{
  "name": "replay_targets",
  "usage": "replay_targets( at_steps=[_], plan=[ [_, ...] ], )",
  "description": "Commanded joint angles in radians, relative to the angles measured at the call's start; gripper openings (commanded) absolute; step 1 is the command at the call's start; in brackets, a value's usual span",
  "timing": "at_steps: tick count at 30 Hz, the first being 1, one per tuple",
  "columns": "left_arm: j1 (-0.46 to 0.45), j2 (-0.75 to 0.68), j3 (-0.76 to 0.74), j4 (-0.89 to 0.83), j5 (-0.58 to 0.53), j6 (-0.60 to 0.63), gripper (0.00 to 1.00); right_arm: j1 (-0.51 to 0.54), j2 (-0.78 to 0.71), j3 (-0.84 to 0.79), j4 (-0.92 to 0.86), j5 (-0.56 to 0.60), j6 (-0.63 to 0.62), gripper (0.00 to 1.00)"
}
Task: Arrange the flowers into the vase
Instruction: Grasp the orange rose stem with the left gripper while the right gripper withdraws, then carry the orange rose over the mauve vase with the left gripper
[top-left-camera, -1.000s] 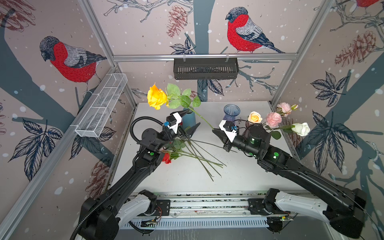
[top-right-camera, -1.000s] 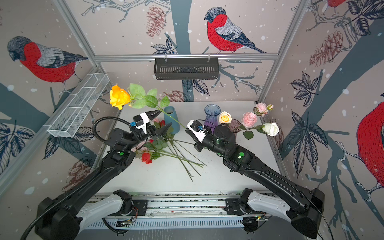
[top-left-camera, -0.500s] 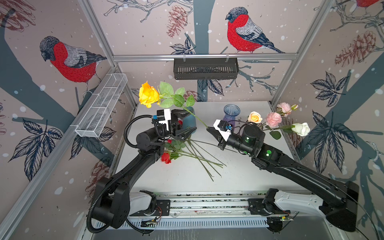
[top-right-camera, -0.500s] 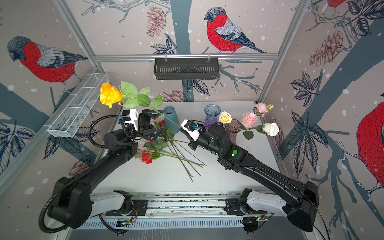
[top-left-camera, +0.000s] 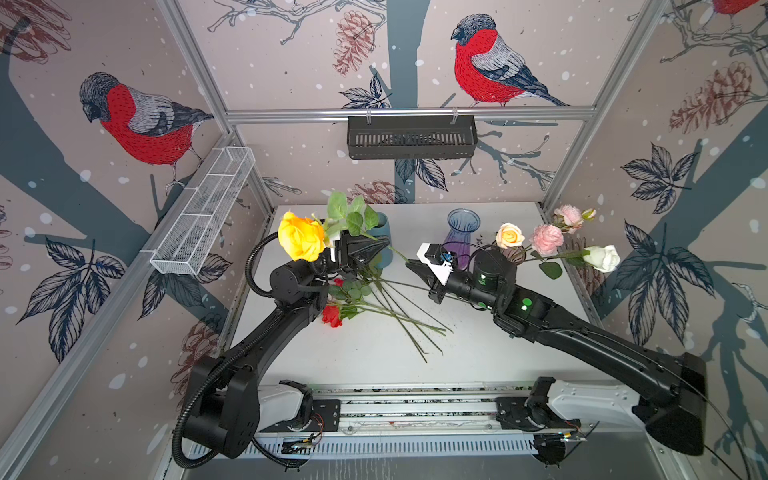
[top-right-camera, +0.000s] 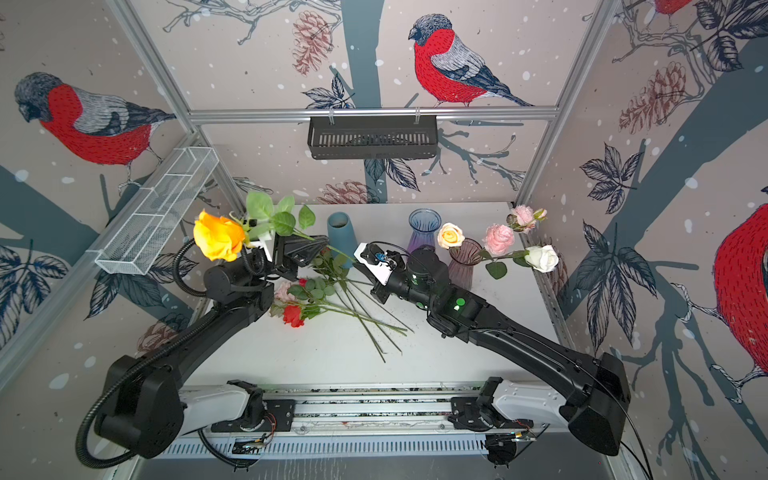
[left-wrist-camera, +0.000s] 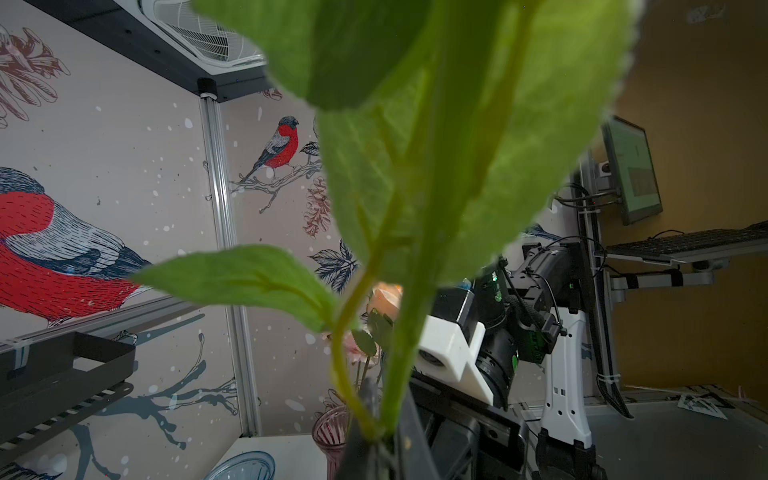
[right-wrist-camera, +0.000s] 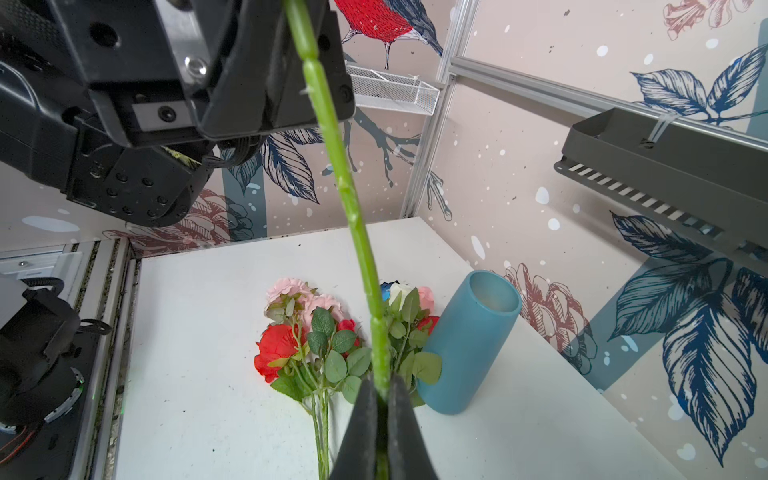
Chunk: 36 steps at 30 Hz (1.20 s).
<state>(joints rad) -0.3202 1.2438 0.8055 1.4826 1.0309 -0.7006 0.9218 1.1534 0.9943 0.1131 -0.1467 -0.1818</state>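
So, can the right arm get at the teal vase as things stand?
Probably not freely. The teal vase stands close beside the right gripper, but its fingers are shut on the stem of the yellow rose, which the left gripper clamps too.

Matt teal vase (right-wrist-camera: 469, 345), translucent ribbed pink glass vase (top-right-camera: 467, 266), white wire-mesh basket (top-left-camera: 203, 216), smooth matt white tabletop (top-left-camera: 365, 361), brushed aluminium frame (top-left-camera: 291, 114).

The white desk (top-left-camera: 374, 365) carries a loose heap of flowers (top-left-camera: 331, 316) lying flat from 9 o'clock toward the centre, with the stems pointing to 4 o'clock. A teal cylinder vase (top-right-camera: 341, 239) stands at 11 o'clock, a blue ribbed glass vase (top-left-camera: 463, 226) at 12, and a mauve ribbed glass vase (top-right-camera: 465, 262) at 2.
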Motion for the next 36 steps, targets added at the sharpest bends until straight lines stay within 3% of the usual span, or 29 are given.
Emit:
replay_targets(
  at_steps=[1,3,4,10,15,21,25,36],
  plan=[
    [0.003,-0.003,0.009,0.026,0.029,0.004,0.00,0.000,-0.008,0.016,0.007,0.051,0.032,0.36],
    [0.000,-0.007,0.011,-0.020,0.028,0.039,0.00,0.000,-0.021,0.037,-0.029,0.084,0.053,0.54],
    [-0.001,-0.008,0.013,-0.057,0.024,0.068,0.00,0.001,-0.030,0.055,-0.057,0.098,0.062,0.56],
    [-0.037,0.020,0.078,-0.253,-0.109,0.164,0.00,-0.026,-0.133,0.223,-0.284,0.225,0.068,0.57],
    [-0.131,0.052,0.196,-0.363,-0.223,0.296,0.00,-0.113,-0.230,0.337,-0.405,0.271,0.100,0.56],
    [-0.262,0.257,0.487,-0.453,-0.228,0.352,0.00,-0.142,-0.337,0.395,-0.479,0.346,0.101,0.54],
    [-0.338,0.401,0.667,-0.592,-0.249,0.486,0.00,-0.142,-0.412,0.410,-0.477,0.384,0.105,0.53],
    [-0.388,0.791,1.150,-0.834,-0.204,0.474,0.00,-0.135,-0.507,0.368,-0.516,0.421,0.092,0.48]
  ],
)
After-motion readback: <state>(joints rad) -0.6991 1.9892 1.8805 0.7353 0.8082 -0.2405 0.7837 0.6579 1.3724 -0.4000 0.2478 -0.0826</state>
